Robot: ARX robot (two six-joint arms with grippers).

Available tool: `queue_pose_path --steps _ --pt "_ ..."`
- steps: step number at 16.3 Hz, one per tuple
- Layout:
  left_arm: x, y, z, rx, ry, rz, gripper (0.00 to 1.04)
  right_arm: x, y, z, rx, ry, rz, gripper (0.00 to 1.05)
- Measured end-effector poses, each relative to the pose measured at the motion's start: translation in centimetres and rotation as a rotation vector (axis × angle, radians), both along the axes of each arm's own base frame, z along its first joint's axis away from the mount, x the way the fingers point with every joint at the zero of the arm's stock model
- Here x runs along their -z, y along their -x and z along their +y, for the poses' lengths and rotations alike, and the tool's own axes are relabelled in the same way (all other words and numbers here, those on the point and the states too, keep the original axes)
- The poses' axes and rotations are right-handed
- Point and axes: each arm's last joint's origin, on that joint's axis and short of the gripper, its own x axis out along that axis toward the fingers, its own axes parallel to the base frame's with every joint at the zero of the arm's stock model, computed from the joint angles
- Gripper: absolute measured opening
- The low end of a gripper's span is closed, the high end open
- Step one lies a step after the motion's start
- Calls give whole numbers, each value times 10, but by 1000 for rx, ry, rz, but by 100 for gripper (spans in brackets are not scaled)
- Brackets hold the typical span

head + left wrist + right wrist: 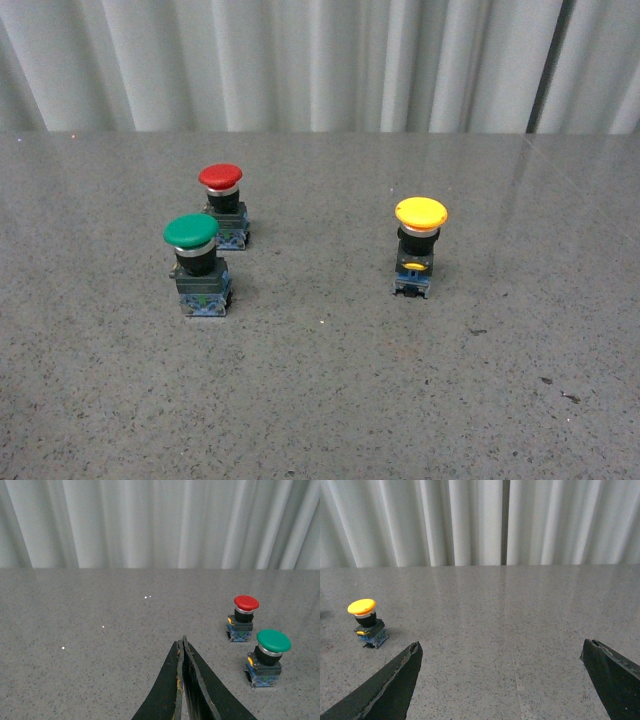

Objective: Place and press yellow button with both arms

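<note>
In the front view there are three buttons standing upright on the grey speckled table point(320, 400). The one yellow button point(420, 214) stands on the right side. The one red button point(220, 178) and the one green button point(191, 231) stand on the left side, near each other and well apart from the yellow one. A white curtain point(300, 60) hangs behind the table. Only a bit of the left arm is seen here, at the lower left edge.

In the left wrist view two buttons are seen, the red and the green. The left gripper point(182, 642) has its two black fingers pressed together. Nothing is between them, and it touches no button.

In the right wrist view only one button is seen, the yellow button point(361, 606), standing on the table beyond one finger. The right gripper point(501, 645) is spread wide open and empty, and it touches nothing.
</note>
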Motion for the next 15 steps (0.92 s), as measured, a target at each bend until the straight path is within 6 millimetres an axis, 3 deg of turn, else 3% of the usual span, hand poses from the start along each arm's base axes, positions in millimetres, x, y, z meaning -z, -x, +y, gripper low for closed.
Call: queue_pose_path --steps 9,15 --pt "18 20 1 -5 0 -14 2 0 0 0 0 0 0 98" --pt "17 29 1 -4 0 -21 2 0 0 0 0 0 0 98"
